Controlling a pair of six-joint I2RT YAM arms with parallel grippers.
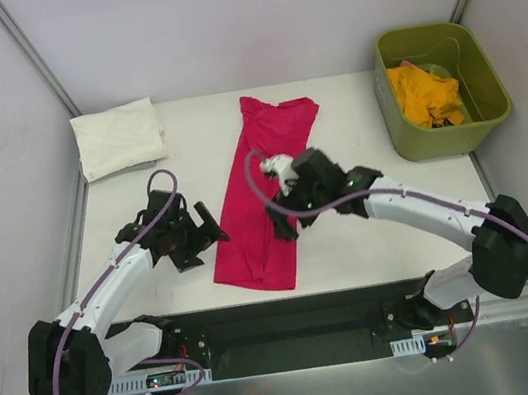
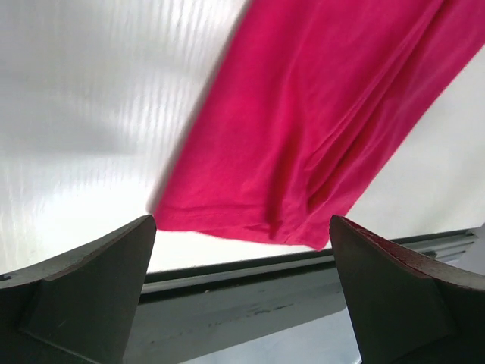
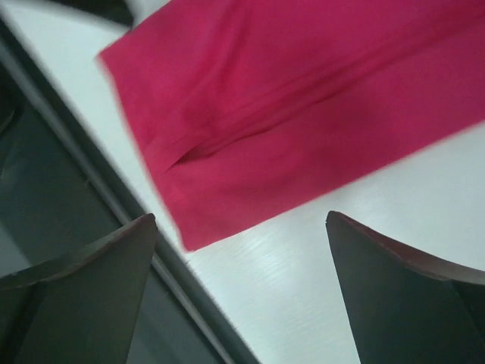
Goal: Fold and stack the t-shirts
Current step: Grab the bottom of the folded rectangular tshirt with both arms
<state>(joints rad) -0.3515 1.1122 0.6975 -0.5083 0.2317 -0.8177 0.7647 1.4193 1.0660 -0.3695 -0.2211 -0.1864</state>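
A magenta t-shirt lies folded lengthwise in a long strip down the middle of the table. It fills the upper part of the left wrist view and of the right wrist view. My left gripper is open and empty just left of the strip's lower half. My right gripper is open and empty above the strip's right edge. A folded white t-shirt lies at the back left. An orange t-shirt sits crumpled in the green bin.
The green bin stands at the back right of the table. The black base rail runs along the table's near edge, just below the magenta shirt's hem. Grey walls and frame posts close in the back and sides.
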